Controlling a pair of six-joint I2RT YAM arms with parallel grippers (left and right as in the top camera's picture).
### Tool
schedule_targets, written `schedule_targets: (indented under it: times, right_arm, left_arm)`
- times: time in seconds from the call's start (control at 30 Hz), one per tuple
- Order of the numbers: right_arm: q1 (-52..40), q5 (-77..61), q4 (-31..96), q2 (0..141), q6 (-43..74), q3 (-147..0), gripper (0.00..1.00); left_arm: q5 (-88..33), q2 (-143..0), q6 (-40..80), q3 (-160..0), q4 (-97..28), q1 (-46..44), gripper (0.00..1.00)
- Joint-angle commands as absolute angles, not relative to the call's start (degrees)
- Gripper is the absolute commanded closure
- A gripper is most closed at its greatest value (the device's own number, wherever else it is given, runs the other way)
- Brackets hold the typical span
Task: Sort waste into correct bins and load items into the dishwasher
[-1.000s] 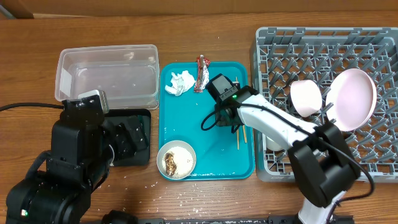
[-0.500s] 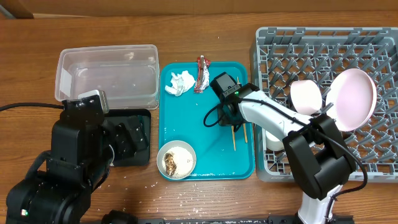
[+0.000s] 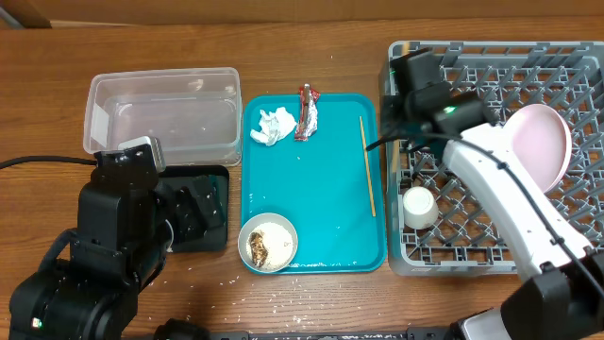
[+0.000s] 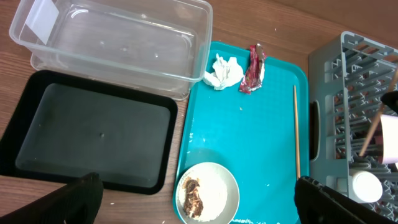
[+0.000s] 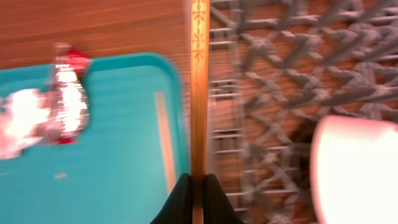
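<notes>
My right gripper (image 5: 198,182) is shut on a wooden chopstick (image 5: 199,87) and holds it above the left edge of the grey dish rack (image 3: 576,57); overhead it sits at the rack's back left corner (image 3: 412,94). A second chopstick (image 3: 368,165) lies on the teal tray (image 3: 321,189). The white tissue (image 3: 273,125) and the red-and-silver wrapper (image 3: 305,111) lie at the tray's far end. The whitish bowl (image 3: 267,242) with food crumbs is at its near end. The pale plate (image 3: 538,149), white cup (image 3: 418,206) and pink bowl (image 5: 360,168) are in the rack. My left gripper (image 4: 199,214) is open and empty.
The clear tub (image 3: 162,118) stands left of the teal tray, with the black tray (image 4: 93,134) in front of it. My left arm (image 3: 104,236) fills the near left corner. Small crumbs dot the teal tray's front edge.
My right gripper has lifted one chopstick off the teal tray and carried it back and right over the rack's left edge. The other chopstick now lies along the tray's right side.
</notes>
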State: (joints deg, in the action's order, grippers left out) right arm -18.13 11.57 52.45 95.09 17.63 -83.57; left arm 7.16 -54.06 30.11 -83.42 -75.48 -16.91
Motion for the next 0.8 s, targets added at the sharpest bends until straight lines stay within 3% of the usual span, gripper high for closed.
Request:
schedule_targets:
  times: [0.0,0.1,0.17,0.27,0.5,0.77]
  right_arm:
    - [-14.66,12.53,51.66,97.78,10.98,-83.55,0.96]
    - [-13.69,9.56,52.01,99.92,8.95,-83.53,0.96]
    - [-14.0,9.45,52.86,100.44,8.69,-83.55,0.67]
    - [-15.92,9.34,53.76,99.26,9.65,-83.77,0.57]
    - [-30.06,7.05,51.62,98.85,15.73,-79.99,0.52]
    - [-30.87,14.46,42.74,110.13,18.02,-75.92,0.52]
  left_arm:
    - [8.08,-54.0,30.87,-84.16,-75.48,-17.28,0.0]
    - [8.08,-54.0,30.87,-84.16,-75.48,-17.28,0.0]
    - [8.1,-54.0,30.87,-84.16,-75.48,-17.28,0.0]
    - [8.08,-54.0,30.87,-84.16,-75.48,-17.28,0.0]
    - [8.08,-54.0,30.87,-84.16,-75.48,-17.28,0.0]
    - [8.08,-54.0,30.87,-84.16,-75.48,-17.28,0.0]
